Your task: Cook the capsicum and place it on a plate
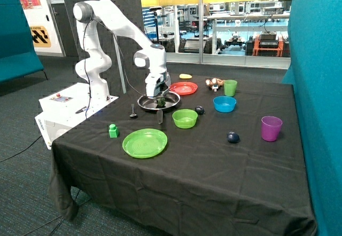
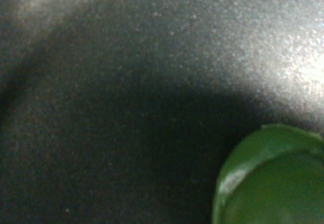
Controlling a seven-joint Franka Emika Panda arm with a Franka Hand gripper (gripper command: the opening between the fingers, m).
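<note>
Light green cube [image 1: 113,131]: sits alone on the black table [image 1: 214,172], near the edge closest to the robot's base.
Small silver spoon [image 1: 133,111]: lies flat on the cloth between the cube and the pan.
Big green plate [image 1: 145,142]: lies flat toward the front of the table, just past the cube.
Pan [image 1: 172,101]: a dark round pan with a shiny rim, behind the big green plate; its handle [image 1: 160,116] points toward the front.
Capsicum [image 1: 160,102]: inside the pan, directly under the arm; in the wrist view it fills one corner as a glossy green curve [image 2: 271,181] against the dark speckled pan floor [image 2: 126,107].
Hand [image 1: 156,93]: lowered right into the pan over the capsicum; from where I stand I cannot tell whether it is clenched on the capsicum or let go.
Green bowl [image 1: 185,118]: just beside the pan, toward the front.
Red-orange plate [image 1: 184,88]: behind the pan, nothing on it.
Yellow piece [image 1: 185,76]: flat, at the far edge behind that plate.
Dark blue balls: one [image 1: 199,109] next to the green bowl, another [image 1: 233,137] farther forward.
Blue bowl [image 1: 224,103]: mid-table.
Green cup [image 1: 230,87]: behind the blue bowl, with a small brown-and-white toy [image 1: 214,83] beside it.
Purple cup [image 1: 271,128]: near the teal wall side.
</note>
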